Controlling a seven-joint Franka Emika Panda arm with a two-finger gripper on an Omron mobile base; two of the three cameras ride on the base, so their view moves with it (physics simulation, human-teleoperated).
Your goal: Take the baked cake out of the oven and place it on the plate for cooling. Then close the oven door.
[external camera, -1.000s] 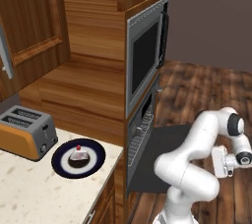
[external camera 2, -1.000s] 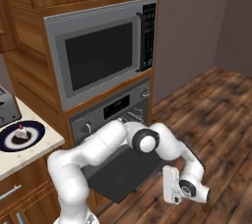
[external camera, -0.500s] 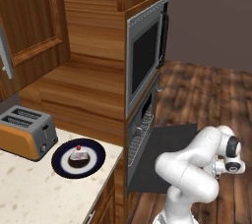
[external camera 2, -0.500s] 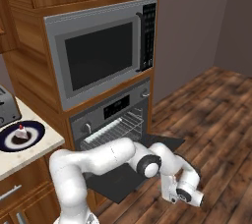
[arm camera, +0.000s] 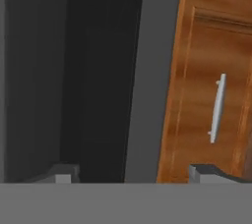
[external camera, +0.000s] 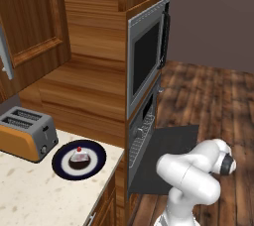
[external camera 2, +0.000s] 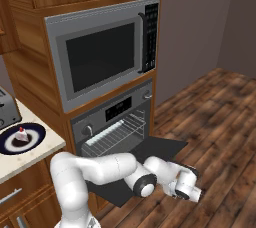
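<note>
The cake (external camera: 78,154) is sitting on the plate (external camera: 62,162), beside the toaster (external camera: 26,133), left of the oven (external camera 2: 112,124). The oven door (external camera 2: 145,159) is lying open, flat. The gripper (arm camera: 133,176) is hanging low by the door's edge, fingers (arm camera: 205,173) spread apart, holding nothing.
</note>
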